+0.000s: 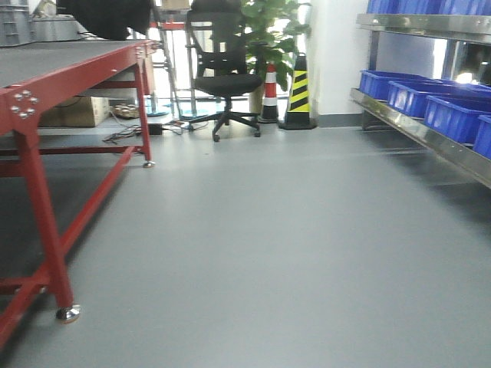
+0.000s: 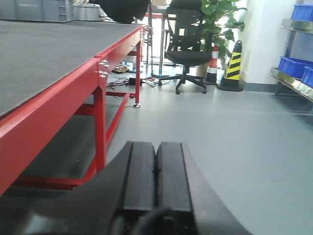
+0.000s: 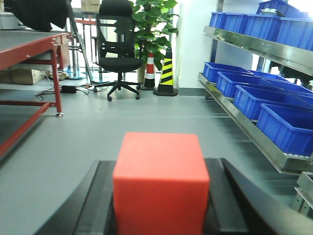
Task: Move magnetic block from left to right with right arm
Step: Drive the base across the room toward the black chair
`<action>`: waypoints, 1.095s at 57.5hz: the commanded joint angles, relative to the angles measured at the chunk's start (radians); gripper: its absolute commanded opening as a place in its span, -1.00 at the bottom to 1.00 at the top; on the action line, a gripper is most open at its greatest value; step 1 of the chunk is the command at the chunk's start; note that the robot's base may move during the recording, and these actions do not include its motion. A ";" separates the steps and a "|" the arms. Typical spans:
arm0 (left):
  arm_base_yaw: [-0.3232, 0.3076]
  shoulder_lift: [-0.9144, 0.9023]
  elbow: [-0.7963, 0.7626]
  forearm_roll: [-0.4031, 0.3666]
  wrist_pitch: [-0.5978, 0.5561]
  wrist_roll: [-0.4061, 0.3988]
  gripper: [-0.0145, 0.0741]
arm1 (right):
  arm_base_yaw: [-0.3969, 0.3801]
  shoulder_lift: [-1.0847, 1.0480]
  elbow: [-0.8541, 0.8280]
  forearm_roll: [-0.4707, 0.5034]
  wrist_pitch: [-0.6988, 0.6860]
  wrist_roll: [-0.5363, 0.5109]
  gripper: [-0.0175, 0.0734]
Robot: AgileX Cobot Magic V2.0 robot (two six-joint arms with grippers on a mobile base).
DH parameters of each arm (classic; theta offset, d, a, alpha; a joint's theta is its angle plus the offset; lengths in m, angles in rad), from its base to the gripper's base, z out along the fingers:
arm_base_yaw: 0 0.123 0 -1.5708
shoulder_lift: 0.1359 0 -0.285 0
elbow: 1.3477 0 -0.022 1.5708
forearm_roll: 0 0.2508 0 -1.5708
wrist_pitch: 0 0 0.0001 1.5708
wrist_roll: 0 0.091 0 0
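The magnetic block (image 3: 160, 181), a plain red cube with a lighter top, fills the low centre of the right wrist view. My right gripper (image 3: 160, 196) is shut on it, one black finger (image 3: 102, 200) against each side face. Both are held in the air over the grey floor. In the left wrist view my left gripper (image 2: 155, 169) is shut, its two black fingers (image 2: 139, 174) pressed together with nothing between them, beside the red table (image 2: 58, 105). Neither gripper nor the block shows in the front view.
A red-framed table (image 1: 46, 84) with a dark top stands at the left. Steel shelves with blue bins (image 3: 264, 103) run along the right. A black office chair (image 1: 224, 73), a striped cone (image 1: 298, 96) and a plant (image 1: 268, 31) stand at the back.
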 commanded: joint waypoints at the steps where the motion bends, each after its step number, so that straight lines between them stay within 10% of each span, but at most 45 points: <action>1: 0.000 -0.013 0.007 -0.003 -0.078 -0.007 -0.96 | -0.004 0.008 -0.029 0.000 -0.089 -0.005 -0.05; 63: 0.000 -0.013 0.007 -0.003 -0.078 -0.007 -0.96 | -0.004 0.008 -0.029 0.000 -0.089 -0.005 -0.05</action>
